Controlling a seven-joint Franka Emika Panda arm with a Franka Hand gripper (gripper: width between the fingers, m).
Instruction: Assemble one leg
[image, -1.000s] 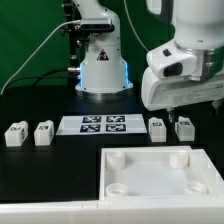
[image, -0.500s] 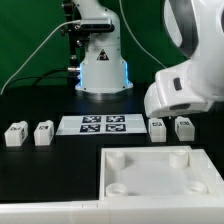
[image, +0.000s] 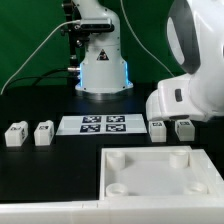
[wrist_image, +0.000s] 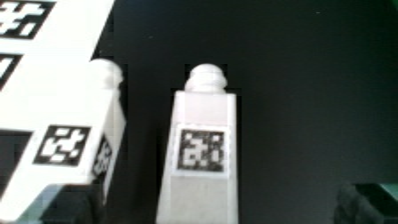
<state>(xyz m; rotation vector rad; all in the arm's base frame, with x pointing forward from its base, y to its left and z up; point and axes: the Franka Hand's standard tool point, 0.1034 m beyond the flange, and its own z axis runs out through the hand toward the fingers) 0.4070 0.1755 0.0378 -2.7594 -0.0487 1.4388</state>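
Observation:
Four small white legs lie on the black table in the exterior view: two at its left (image: 15, 134) (image: 43, 132) and two at its right (image: 157, 128) (image: 184, 127). My white arm (image: 190, 95) hangs over the right pair and hides my fingers there. In the wrist view, one tagged leg (wrist_image: 205, 140) lies straight between my dark fingertips (wrist_image: 370, 205). A second leg (wrist_image: 89, 130) lies beside it. My gripper (wrist_image: 214, 208) is open, with its jaws wide apart on either side of the middle leg and not touching it.
The large white square panel (image: 140, 158) with round corner sockets lies at the front. The marker board (image: 103, 124) lies between the leg pairs and shows in the wrist view (wrist_image: 36, 35). A robot base (image: 103, 70) stands behind it.
My arm has turned over the right pair of legs. The legs and panel have not moved.

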